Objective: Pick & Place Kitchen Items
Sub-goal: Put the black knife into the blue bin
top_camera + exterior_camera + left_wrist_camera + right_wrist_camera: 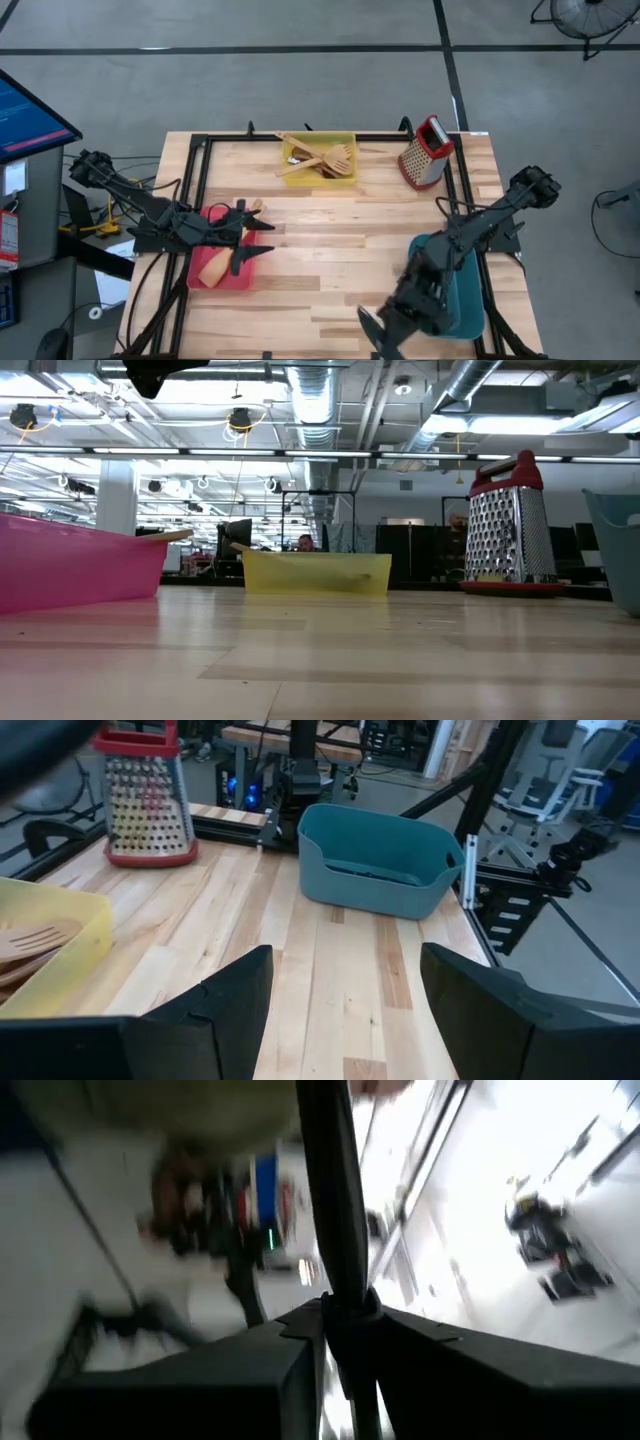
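My left gripper (256, 236) is open and empty, above the table beside the red bin (245, 278), which holds a pale wooden spatula (213, 268); its fingers also show wide apart in the left wrist view (345, 1010). My right gripper (372, 335) is near the table's front edge, beside the teal bin (468, 318). It is shut on a dark, long, thin utensil (333, 1200); whether this is a knife or a spoon I cannot tell. The yellow bin (348, 142) at the far middle holds several pale wooden utensils (322, 160). My right gripper pinches the dark utensil between its two fingers at one end (343, 1312); the rest of it sticks out to the side of the fingertips. The utensil is lifted clear. The blur hides which part the fingers are on.
A red-topped metal box grater (426, 152) stands at the far right, right of the yellow bin. Black frame rails (200, 170) run along the table's left, far and right sides. Bare wood (330, 240) lies between the bins.
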Robot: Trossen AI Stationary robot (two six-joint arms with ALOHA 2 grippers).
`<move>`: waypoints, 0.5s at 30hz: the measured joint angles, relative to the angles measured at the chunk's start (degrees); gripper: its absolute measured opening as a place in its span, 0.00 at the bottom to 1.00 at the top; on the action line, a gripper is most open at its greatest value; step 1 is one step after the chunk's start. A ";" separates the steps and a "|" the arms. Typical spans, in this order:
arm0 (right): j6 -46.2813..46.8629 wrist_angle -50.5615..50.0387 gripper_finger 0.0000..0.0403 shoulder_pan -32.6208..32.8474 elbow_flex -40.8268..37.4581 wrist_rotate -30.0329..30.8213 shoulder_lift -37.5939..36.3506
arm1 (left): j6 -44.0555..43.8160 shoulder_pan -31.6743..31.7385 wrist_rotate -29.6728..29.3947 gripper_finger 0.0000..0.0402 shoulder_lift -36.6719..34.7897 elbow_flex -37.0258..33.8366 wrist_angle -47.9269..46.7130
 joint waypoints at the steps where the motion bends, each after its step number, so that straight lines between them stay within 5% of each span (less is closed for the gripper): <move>1: 1.77 0.06 0.15 0.02 0.00 -2.89 0.00 | 0.00 0.00 -0.44 0.59 0.00 0.00 0.00; 8: 13.70 4.12 0.15 0.27 0.00 -21.79 0.00 | 0.02 0.00 -2.70 0.59 0.02 0.00 0.02; 15: 32.63 5.44 0.15 2.12 0.00 -24.44 -0.02 | 0.02 0.22 -3.22 0.59 0.02 0.00 0.02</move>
